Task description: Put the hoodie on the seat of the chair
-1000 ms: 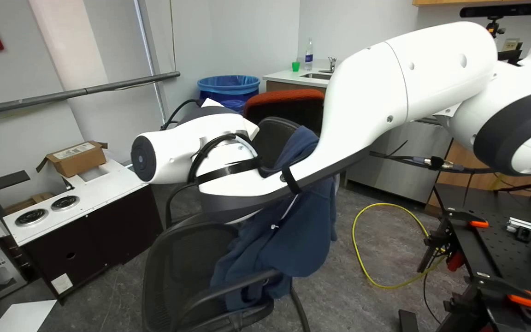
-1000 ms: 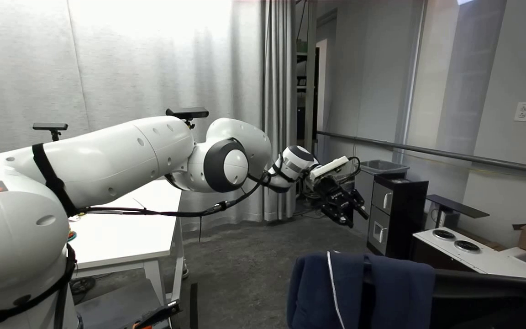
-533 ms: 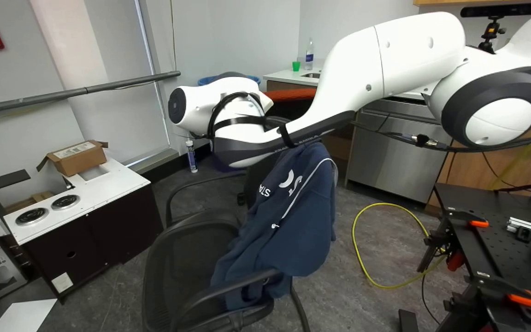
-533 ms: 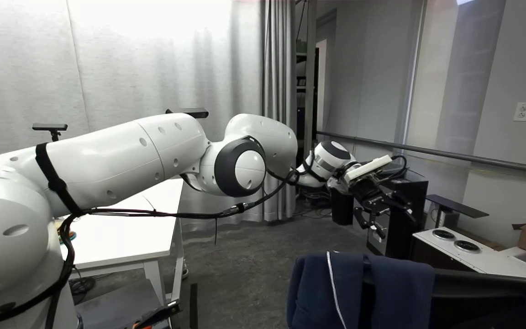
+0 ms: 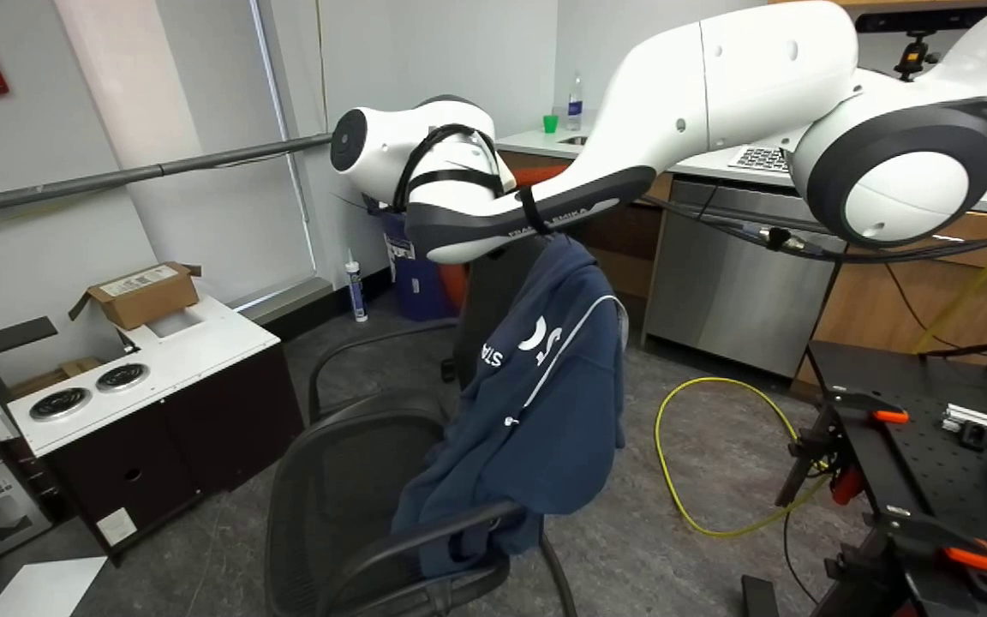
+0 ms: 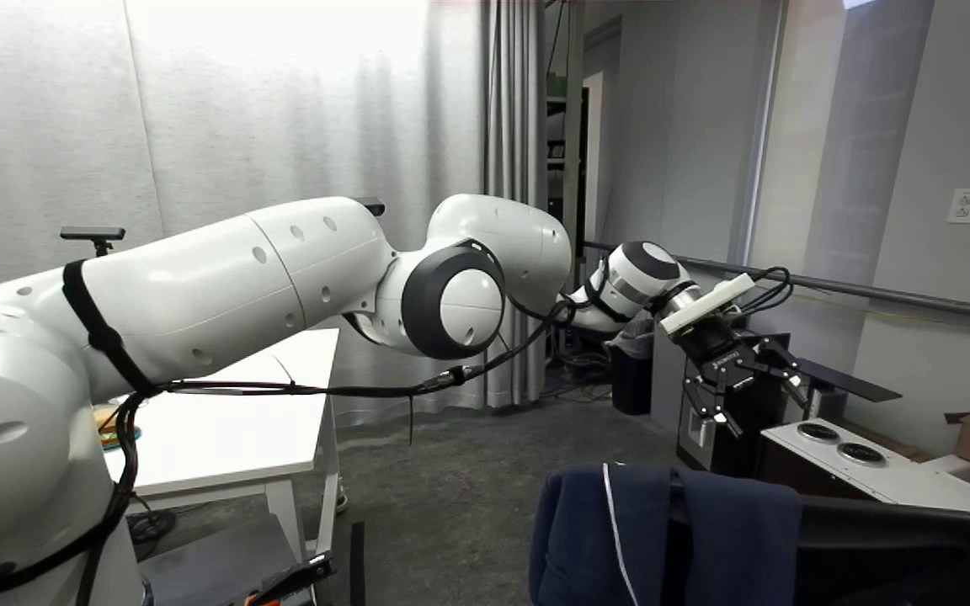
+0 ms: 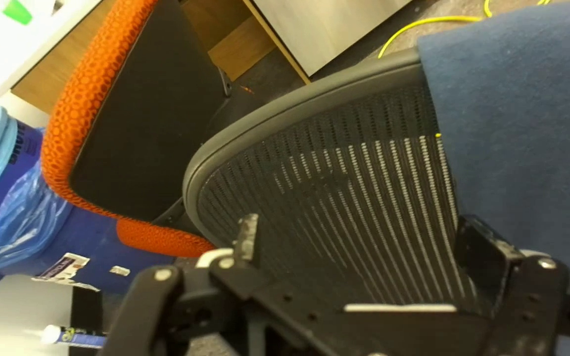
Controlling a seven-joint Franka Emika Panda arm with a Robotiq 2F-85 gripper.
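The dark blue hoodie [image 5: 536, 420], with white letters and a white cord, hangs over the back of the black chair [image 5: 493, 300]. Part of it hangs down by the armrest. The chair's seat [image 5: 343, 497] is bare in its visible part. The hoodie [image 6: 594, 530] also hangs over the chair back [image 6: 889, 539] in an exterior view. My gripper [image 6: 763, 408] is open and empty, above and apart from the hoodie. In the wrist view the gripper's fingers [image 7: 368, 247] frame the mesh back [image 7: 324, 198]; the hoodie [image 7: 522, 123] lies at the right, behind one finger.
An orange-backed chair [image 7: 82, 109] and a blue bin [image 7: 13, 198] stand behind the black chair. A white-topped stove unit [image 5: 202, 334] stands to one side. A black table [image 5: 913, 437] and a yellow cable [image 5: 673, 488] are on the other side.
The arm has risen and swung to the right in an exterior view, uncovering the hoodie's white letters. The gripper's fingers look farther apart than before. The hoodie and chair have not moved.
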